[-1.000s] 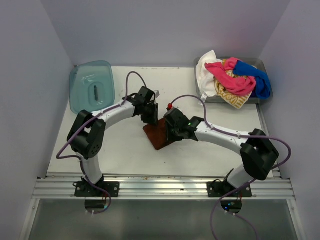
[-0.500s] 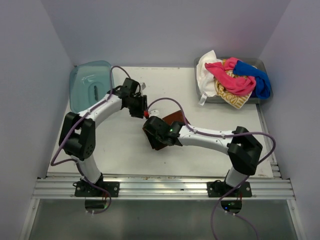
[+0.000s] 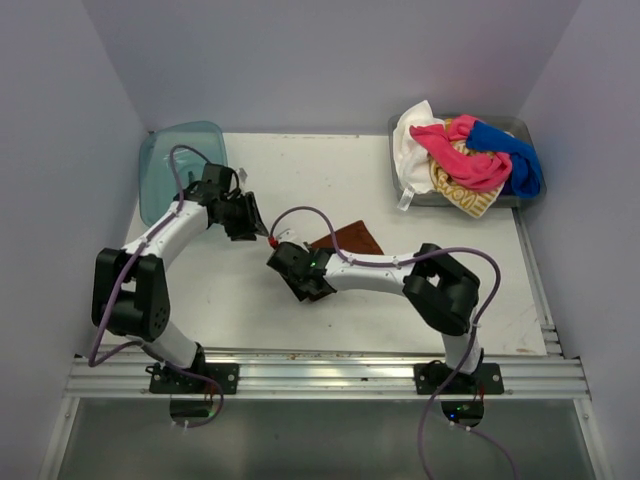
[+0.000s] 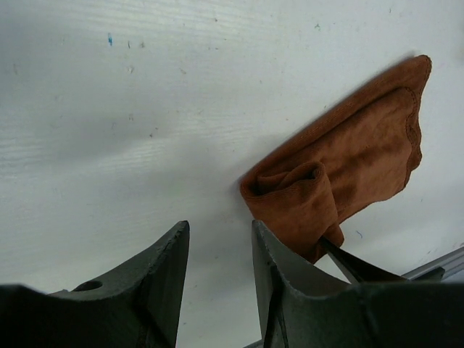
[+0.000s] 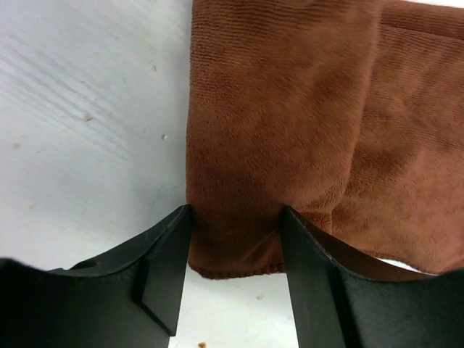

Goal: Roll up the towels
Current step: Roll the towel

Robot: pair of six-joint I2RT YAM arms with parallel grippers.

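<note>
The rust-brown cloth towel [image 3: 348, 238] lies on the white bench [image 3: 300, 165] at the centre of the overhead view. One end is turned over into a thick fold at its lower left, and the rest is spread flat toward the upper right. The right claw [image 3: 298, 272] is set astride that folded end. In its wrist view a finger is seen on each flank of the fold with the cloth filling the gap, but whether the cloth is actually pinched cannot be told. The left claw [image 3: 250, 218] is open and empty just to the upper left of the towel, with bare bench showing between its fingers, near the translucent teal plastic tray [image 3: 180, 170]. The heap of pink, blue, white and striped towels [image 3: 465, 160] lies in the grey tray [image 3: 520, 125] at the upper right.

The step in hand is judged to be the rolling of the brown towel, barely begun. For a good roll, the fold should be caught across its full width, so the empty left claw would best be brought to the fold's free corner. The turn should be made low and tight against the bench and driven squarely toward the flat tail, since a skewed push would likely produce a cone. The soft pile is likely to spring open, so pressure should be maintained until the tail is wrapped under.
</note>
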